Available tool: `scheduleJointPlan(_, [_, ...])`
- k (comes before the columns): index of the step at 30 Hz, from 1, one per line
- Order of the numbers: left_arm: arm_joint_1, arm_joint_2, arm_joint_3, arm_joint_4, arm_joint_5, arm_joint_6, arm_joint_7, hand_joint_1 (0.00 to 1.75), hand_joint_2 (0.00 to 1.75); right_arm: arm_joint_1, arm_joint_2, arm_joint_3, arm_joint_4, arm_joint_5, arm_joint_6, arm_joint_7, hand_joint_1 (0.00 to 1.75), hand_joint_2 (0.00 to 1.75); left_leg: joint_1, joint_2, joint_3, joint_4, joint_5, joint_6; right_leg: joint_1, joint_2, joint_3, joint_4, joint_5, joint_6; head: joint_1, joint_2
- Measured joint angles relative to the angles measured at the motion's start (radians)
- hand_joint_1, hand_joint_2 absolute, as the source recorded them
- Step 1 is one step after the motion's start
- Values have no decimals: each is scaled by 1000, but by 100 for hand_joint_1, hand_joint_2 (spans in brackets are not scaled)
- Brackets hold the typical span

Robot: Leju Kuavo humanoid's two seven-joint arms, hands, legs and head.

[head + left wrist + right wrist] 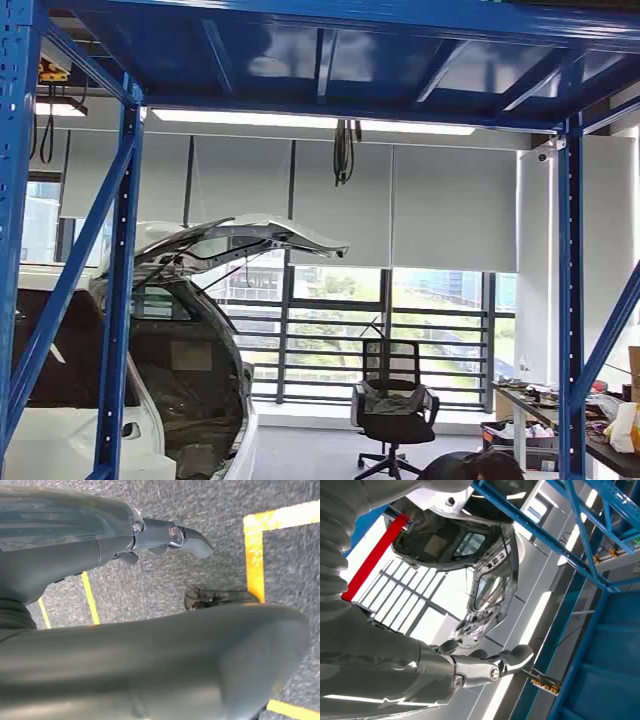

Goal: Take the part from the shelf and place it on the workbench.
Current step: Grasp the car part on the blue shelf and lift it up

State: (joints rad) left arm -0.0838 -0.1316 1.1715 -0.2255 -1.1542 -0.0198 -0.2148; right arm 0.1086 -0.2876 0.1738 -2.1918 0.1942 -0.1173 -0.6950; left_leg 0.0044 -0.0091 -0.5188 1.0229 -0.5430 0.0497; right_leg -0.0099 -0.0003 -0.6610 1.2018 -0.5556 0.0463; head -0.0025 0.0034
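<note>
The blue steel shelf frame [121,280] stands close in front of me, its top deck [362,50] overhead and an upright [570,300] at the right. My left hand [94,555] hangs over grey carpet with its fingers [177,534] stretched out, its thumb [188,660] apart and nothing in it. My right hand [433,670] is raised beside the blue shelf frame [584,645]. Its fingers [508,660] are straight and hold nothing. A cluttered workbench [604,455] sits low at the right, beyond the upright.
A white car [181,380] with its tailgate [241,238] lifted stands behind the shelf on the left. A black office chair [392,410] stands by the windows. Yellow floor tape [253,555] marks the carpet below my left hand.
</note>
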Motion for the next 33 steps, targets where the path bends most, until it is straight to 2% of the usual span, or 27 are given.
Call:
scheduleJointPlan(1, [0,0,-1,0,0,0,0,0,0,0,0,0,-2,-1,0,0,0,0,-1,1,6,0,-4,-1,3,-4,16,-46,31,-6,0,0])
scheduleJointPlan(2, [0,0,-1,0,0,0,0,0,0,-1,0,0,-2,-2,-1,0,0,0,-1,2,11,-1,-8,-3,6,-13,25,-72,42,-11,0,0])
scheduleJointPlan(4, [-1,0,-2,1,-1,0,0,0,0,-4,-1,2,-6,-5,-2,0,0,0,-1,6,23,-6,-20,-13,18,-31,50,-158,70,-30,0,0])
scheduleJointPlan(6, [2,0,-4,2,-2,0,0,0,0,-4,-2,5,-10,-8,-4,0,0,0,-3,13,31,-1,-19,-25,22,-31,57,-177,63,-43,1,0])
scheduleJointPlan(8, [2,1,-7,3,-4,0,0,0,0,-3,-3,8,-15,-7,-8,0,0,0,-3,17,42,10,-28,-33,16,-19,75,-188,71,-53,1,0])
scheduleJointPlan(9, [-1,2,-8,3,-5,0,0,0,0,-4,-3,9,-16,-6,-10,0,0,0,-2,16,36,31,-44,-37,12,-15,84,-193,70,-56,1,0])
scheduleJointPlan(10, [-5,2,-9,3,-7,0,0,0,0,-4,-3,10,-18,-6,-13,0,0,0,0,14,15,72,-68,-42,9,-12,91,-196,69,-58,0,0])
scheduleJointPlan(12, [-7,4,-10,3,-9,0,1,0,0,-4,-3,12,-20,-6,-17,0,0,0,5,13,-60,195,-120,-53,7,-3,97,-197,61,-61,1,0])
scheduleJointPlan(13, [-5,5,-10,3,-10,0,1,0,0,-3,-3,15,-20,-6,-19,0,0,0,7,13,-95,241,-134,-58,7,3,102,-197,57,-60,1,0])
scheduleJointPlan(14, [-2,7,-10,3,-10,0,1,0,0,-2,-3,17,-20,-6,-21,0,0,0,9,13,-116,255,-128,-60,6,11,109,-197,51,-58,1,0])
scheduleJointPlan(15, [1,8,-11,3,-11,0,1,0,0,-2,-3,19,-20,-6,-23,0,0,0,11,13,-120,233,-99,-62,5,17,119,-197,44,-56,1,0])
scheduleJointPlan(16, [3,11,-11,3,-12,0,1,0,0,-1,-3,21,-20,-7,-25,0,0,0,13,12,-109,177,-52,-63,4,23,130,-197,36,-53,1,0])
scheduleJointPlan(17, [3,12,-11,3,-12,0,1,0,0,-1,-3,22,-20,-8,-27,0,0,0,14,11,-93,116,-6,-63,2,27,142,-197,28,-49,1,0])
scheduleJointPlan(19, [2,15,-12,3,-13,0,0,0,0,0,-3,24,-19,-10,-32,0,0,0,11,10,-72,34,37,-52,1,32,154,-196,15,-38,0,0])
scheduleJointPlan(22, [2,16,-12,4,-13,1,-2,0,0,4,-2,26,-19,-19,-38,0,0,0,5,10,-66,21,39,-26,0,35,159,-189,6,-18,0,0])
scheduleJointPlan(24, [0,18,-13,4,-12,4,-6,0,0,7,-2,24,-19,-28,-37,0,0,0,8,10,-53,14,37,-15,-1,26,149,-155,-5,-9,0,0])
scheduleJointPlan(26, [-2,19,-13,4,-12,6,-9,0,0,11,-1,20,-17,-37,-31,0,0,0,10,9,-41,9,32,-7,-2,14,90,-49,-47,-1,0,0])
scheduleJointPlan(28, [0,19,-13,4,-11,7,-10,0,0,22,4,13,-12,-46,-27,0,0,0,8,10,-33,8,22,-3,-2,10,6,76,-90,2,0,0])
scheduleJointPlan(29, [2,19,-13,4,-10,7,-10,0,0,27,7,9,-10,-49,-26,0,0,0,8,9,-27,8,16,-3,-2,8,-21,101,-89,2,0,0])
scheduleJointPlan(30, [3,19,-13,4,-10,7,-10,0,0,32,9,5,-7,-49,-26,0,0,0,7,9,-18,8,9,-3,-1,7,-30,88,-65,-1,0,0])
scheduleJointPlan(32, [3,19,-13,4,-10,8,-11,0,0,40,14,-5,-4,-50,-23,0,0,0,5,9,3,7,-7,-6,2,5,0,-33,27,-11,0,0])
scheduleJointPlan(33, [3,19,-13,4,-9,8,-11,0,0,43,16,-9,-2,-53,-18,0,0,0,5,8,13,6,-15,-10,5,2,18,-92,57,-17,0,0])
